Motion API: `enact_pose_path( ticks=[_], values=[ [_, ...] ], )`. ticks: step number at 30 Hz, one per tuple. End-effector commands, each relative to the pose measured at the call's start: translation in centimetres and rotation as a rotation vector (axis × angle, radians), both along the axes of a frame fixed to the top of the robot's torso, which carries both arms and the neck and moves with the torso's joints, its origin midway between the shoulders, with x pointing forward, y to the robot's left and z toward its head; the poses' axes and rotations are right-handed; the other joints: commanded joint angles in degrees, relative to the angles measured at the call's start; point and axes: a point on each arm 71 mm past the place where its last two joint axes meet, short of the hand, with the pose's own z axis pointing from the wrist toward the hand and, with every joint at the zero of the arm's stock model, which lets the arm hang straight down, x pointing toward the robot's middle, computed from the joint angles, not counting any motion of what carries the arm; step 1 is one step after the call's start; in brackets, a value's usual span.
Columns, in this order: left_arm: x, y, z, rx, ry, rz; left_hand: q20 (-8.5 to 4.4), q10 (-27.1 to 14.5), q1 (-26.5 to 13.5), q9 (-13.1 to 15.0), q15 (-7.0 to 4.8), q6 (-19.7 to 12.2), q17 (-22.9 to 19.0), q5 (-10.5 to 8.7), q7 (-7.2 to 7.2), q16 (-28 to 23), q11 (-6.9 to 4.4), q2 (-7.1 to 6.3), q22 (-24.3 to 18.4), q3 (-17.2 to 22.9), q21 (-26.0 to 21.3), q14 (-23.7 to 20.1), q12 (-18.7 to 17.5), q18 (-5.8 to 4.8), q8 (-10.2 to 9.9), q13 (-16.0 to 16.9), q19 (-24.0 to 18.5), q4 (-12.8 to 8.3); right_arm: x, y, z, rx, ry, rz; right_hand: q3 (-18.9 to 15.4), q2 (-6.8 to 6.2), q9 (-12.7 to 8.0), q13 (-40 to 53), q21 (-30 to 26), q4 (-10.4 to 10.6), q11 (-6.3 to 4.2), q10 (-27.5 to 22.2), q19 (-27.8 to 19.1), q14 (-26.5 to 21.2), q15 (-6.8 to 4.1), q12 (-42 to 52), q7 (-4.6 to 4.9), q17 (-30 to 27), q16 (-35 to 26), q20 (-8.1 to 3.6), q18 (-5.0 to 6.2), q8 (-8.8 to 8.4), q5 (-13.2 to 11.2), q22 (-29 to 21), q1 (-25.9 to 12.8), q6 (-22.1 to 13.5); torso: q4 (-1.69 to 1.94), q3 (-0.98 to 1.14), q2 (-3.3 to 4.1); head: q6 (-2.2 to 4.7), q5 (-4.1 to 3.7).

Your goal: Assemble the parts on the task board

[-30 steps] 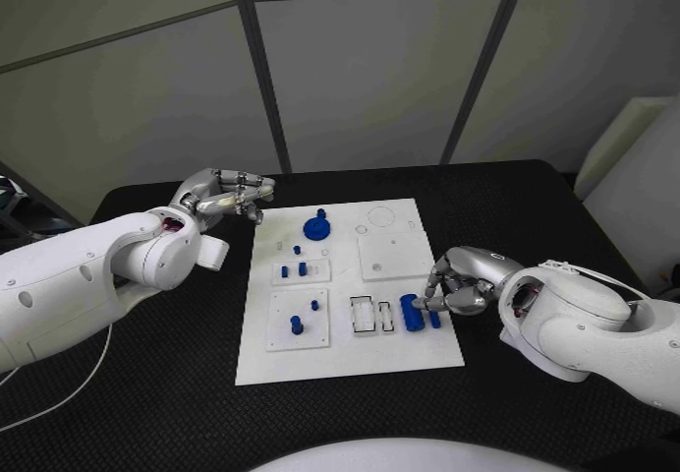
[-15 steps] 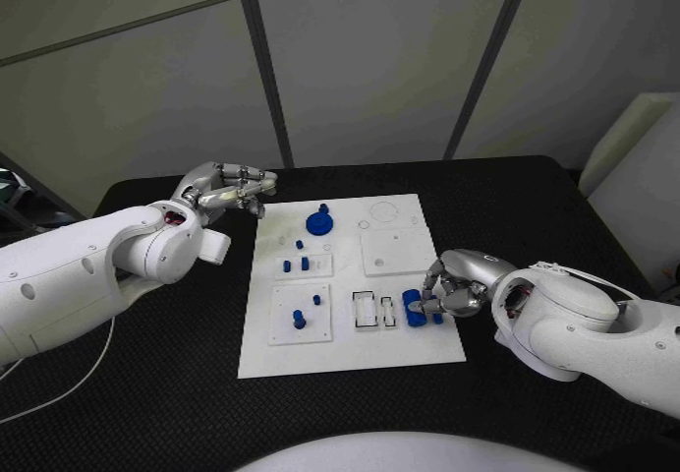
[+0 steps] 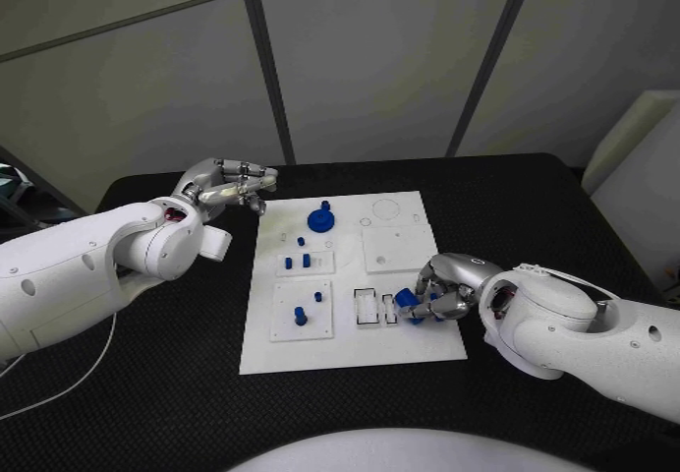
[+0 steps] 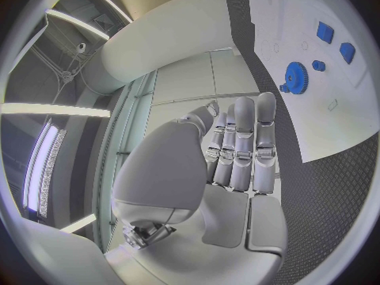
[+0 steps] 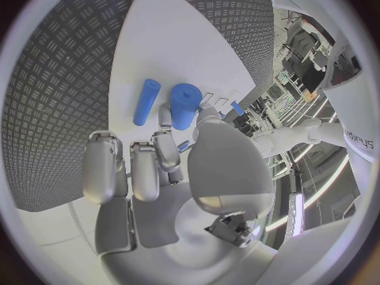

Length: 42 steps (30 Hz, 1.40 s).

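Fingers of the right hand (image 3: pixel 442 287) grasp a blue cylinder part (image 3: pixel 408 299) at the task board (image 3: pixel 352 334)'s lower right; left hand (image 3: pixel 227 187), upper left, is part open, holding nothing.

In the head view the right hand (image 3: pixel 451 285) covers the near right edge of the task board (image 3: pixel 347 339), and its fingers (image 3: pixel 432 307) hide only some of the blue part (image 3: pixel 406 298) beneath them, so the grip itself can be made out. In the right wrist view the thumb and a fingertip partly block the lower end of the thick blue cylinder (image 5: pixel 184 104). The left hand (image 3: pixel 227 184) curls over the tabletop (image 3: pixel 170 393); it holds nothing.
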Motion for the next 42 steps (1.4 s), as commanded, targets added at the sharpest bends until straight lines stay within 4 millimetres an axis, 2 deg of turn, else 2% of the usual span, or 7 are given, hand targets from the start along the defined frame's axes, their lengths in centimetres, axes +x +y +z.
enact_pose_path(
  ticks=[1, 7, 11, 18, 29, 38, 42],
  values=[
    [0.0, -0.1, 0.2, -0.01, -0.01, -0.002, 0.17, -0.38, -0.71, -0.05, 0.3, -0.29, -0.08, 0.29, 0.09, -0.29, 0.12, 0.08, -0.05, 0.11, -0.39, 0.02, 0.29, -0.17, 0.18, 0.1, 0.34, 0.36, -0.4, 0.1, -1.3, -0.06, 0.058, 0.026, -0.32, 0.31, -0.28, -0.3, -0.04, -0.01, -0.04, -0.46, -0.02, 3.71, -0.02, -0.33, -0.03, 4.53, -0.18, 0.01, -0.71, -0.25, -0.24, 0.22, -0.45, -0.56, -0.02, 0.07, 0.0, -0.12, 0.15],
    [-0.1, -0.1, 0.3, -0.011, -0.011, -0.005, 0.18, -0.42, -0.79, -0.05, 0.31, -0.32, -0.08, 0.3, 0.11, -0.29, 0.13, 0.1, -0.08, 0.1, -0.43, 0.02, 0.33, -0.17, 0.19, 0.11, 0.36, 0.42, -0.5, 0.4, -1.3, -0.032, 0.047, 0.016, -0.16, 2.03, 0.63, 0.49, 0.28, -0.32, -0.39, 0.14, 0.18, 3.8, -0.25, -0.13, -0.46, 5.0, -0.04, -0.04, -0.79, 0.86, 3.25, 0.75, 0.92, 0.18, -0.03, 0.0, -0.05, -0.03, 0.2],
    [-0.1, -0.1, 0.3, -0.011, -0.013, -0.005, 0.18, -0.42, -0.79, -0.05, 0.31, -0.32, -0.08, 0.3, 0.11, -0.29, 0.13, 0.1, -0.08, 0.1, -0.43, 0.02, 0.33, -0.17, 0.19, 0.11, 0.36, 0.42, -0.7, 0.3, -0.9, 0.005, 0.014, -0.006, 0.39, 3.48, 1.49, 1.76, 0.77, -0.4, -0.94, 1.2, 0.52, 3.98, -0.68, 0.61, -1.09, 5.79, 0.32, -0.39, -0.94, 1.94, 6.34, 1.48, 2.73, 1.39, 0.01, 0.17, 0.0, -0.19, 0.54],
    [-0.1, 0.0, 0.3, -0.01, -0.013, -0.003, 0.18, -0.42, -0.79, -0.05, 0.31, -0.32, -0.08, 0.3, 0.11, -0.29, 0.13, 0.1, -0.08, 0.1, -0.43, 0.02, 0.33, -0.17, 0.19, 0.11, 0.36, 0.42, -1.5, 0.1, 0.2, 0.07, -0.027, -0.035, 0.28, 4.05, 2.41, 2.2, 0.98, -0.29, -1.41, 1.65, 0.65, 4.03, -1.09, 0.61, -1.57, 6.03, 0.39, -0.83, -1.0, 2.66, 8.79, 1.8, 3.91, 1.79, -0.13, 0.02, -0.15, 0.01, 0.61],
    [0.0, -0.3, 0.2, -0.013, -0.013, -0.008, 0.19, -0.49, -0.86, -0.05, 0.32, -0.36, -0.07, 0.31, 0.13, -0.28, 0.15, 0.16, -0.11, 0.11, -0.46, 0.02, 0.36, -0.17, 0.2, 0.12, 0.37, 0.48, -2.3, 1.6, 1.5, 0.173, -0.067, -0.034, -0.38, 4.5, 3.41, 2.5, 1.27, -0.16, -1.83, 2.0, 0.84, 4.07, -1.45, 0.49, -2.06, 6.22, 0.42, -1.19, -1.09, 3.45, 11.14, 2.25, 3.42, 2.34, -0.01, 0.02, 0.07, 0.62, 0.65],
    [0.1, -0.9, 0.2, -0.018, -0.014, -0.018, 0.19, -0.49, -0.86, -0.05, 0.32, -0.36, -0.07, 0.31, 0.13, -0.28, 0.15, 0.16, -0.11, 0.11, -0.46, 0.02, 0.36, -0.17, 0.2, 0.12, 0.37, 0.48, -1.9, 3.8, 1.2, 0.196, -0.061, 0.008, -1.38, 4.51, 3.96, 2.26, 1.29, 0.01, -1.89, 1.91, 0.84, 4.05, -1.52, 0.04, -2.11, 6.18, 0.34, -1.3, -1.11, 3.78, 11.48, 2.31, 1.7, 2.46, 0.02, 0.01, 0.1, 0.45, 0.75],
    [0.1, -0.9, 0.2, -0.019, -0.014, -0.019, 0.19, -0.49, -0.86, -0.05, 0.32, -0.36, -0.07, 0.31, 0.13, -0.28, 0.15, 0.16, -0.11, 0.11, -0.46, 0.02, 0.36, -0.17, 0.2, 0.12, 0.37, 0.48, -1.6, 4.7, 0.8, 0.188, -0.045, 0.021, -2.77, 5.16, 4.51, 2.33, 1.27, 0.03, -1.92, 2.03, 0.81, 4.03, -1.58, -0.13, -2.22, 6.08, 0.23, -1.35, -1.1, 4.07, 8.06, 2.29, -1.33, 2.48, 0.14, -0.03, 0.14, 0.47, 0.81]
  ],
)
